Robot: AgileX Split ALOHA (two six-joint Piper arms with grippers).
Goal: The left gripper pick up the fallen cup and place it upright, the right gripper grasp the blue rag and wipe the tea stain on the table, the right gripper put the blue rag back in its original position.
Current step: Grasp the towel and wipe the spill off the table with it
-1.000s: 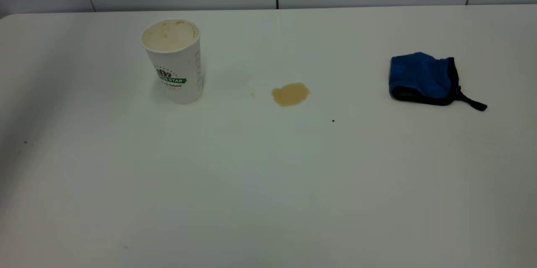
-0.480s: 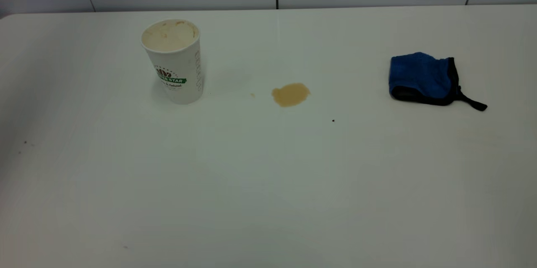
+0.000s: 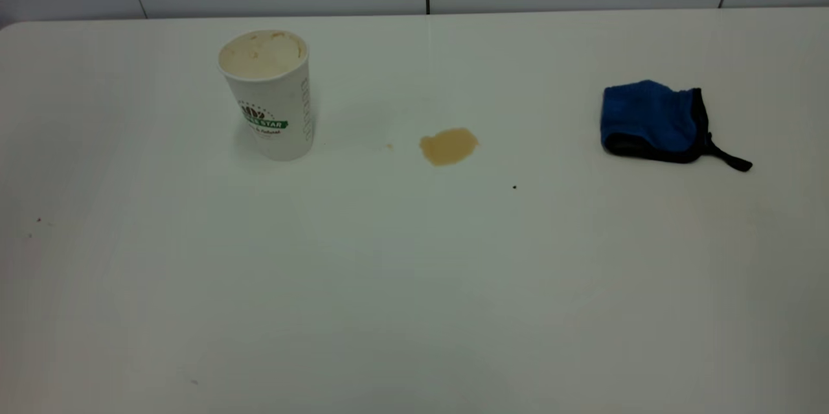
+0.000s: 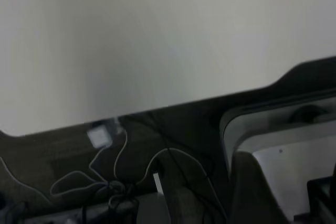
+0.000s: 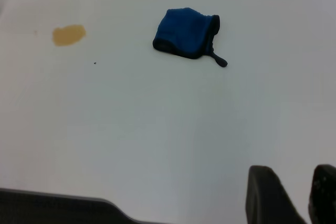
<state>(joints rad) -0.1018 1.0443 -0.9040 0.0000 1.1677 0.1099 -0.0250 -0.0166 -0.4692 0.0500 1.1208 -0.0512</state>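
Observation:
The cup [image 3: 269, 96] stands upright at the back left of the table [image 3: 414, 284], its stained inside showing. The tea stain [image 3: 448, 146] lies mid-table, to the cup's right. The blue rag [image 3: 651, 119] lies crumpled at the right, strap trailing. Neither arm shows in the exterior view. The right wrist view shows the rag [image 5: 186, 39] and the stain [image 5: 69, 35] far ahead of my right gripper [image 5: 292, 177], which is open and empty. My left gripper [image 4: 286, 179] is open and empty, drawn back over the table's edge; the cup is out of its view.
A tiny dark speck [image 3: 514, 186] lies in front of the stain, to its right. A smaller brown dot [image 3: 389, 146] lies left of the stain. The left wrist view shows the table's edge [image 4: 173, 107] with floor and loose cables [image 4: 113, 182] beyond it.
A shadow over the table's left side has faded away. The cup, stain and rag have not moved.

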